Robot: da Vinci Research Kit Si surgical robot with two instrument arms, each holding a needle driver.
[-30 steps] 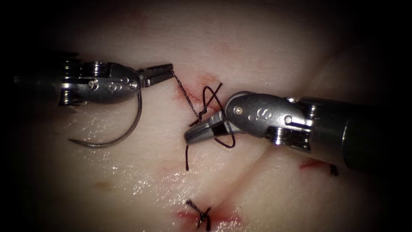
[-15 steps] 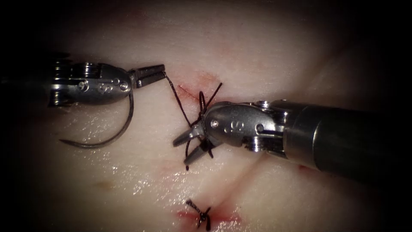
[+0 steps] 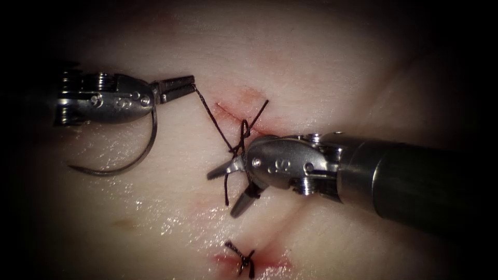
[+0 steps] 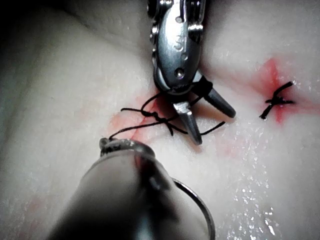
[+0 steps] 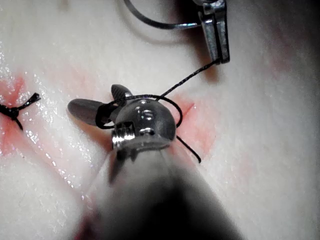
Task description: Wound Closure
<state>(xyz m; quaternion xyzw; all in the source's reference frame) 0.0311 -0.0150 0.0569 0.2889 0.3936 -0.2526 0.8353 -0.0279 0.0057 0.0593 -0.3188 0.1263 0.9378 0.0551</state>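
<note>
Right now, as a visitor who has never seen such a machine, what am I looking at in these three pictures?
Two thin metal robot arms are practising stitches on pale pork belly, the tissue. One picture looks down from above; the other two come from small cameras near each arm's wrist. The left gripper is shut on the dark thread; the curved steel needle hangs beside it, outside the tissue, left of the cut. The right gripper stands open, holding nothing, thread looped around it. A finished dark knot sits lower down, amid red fluid.
</note>
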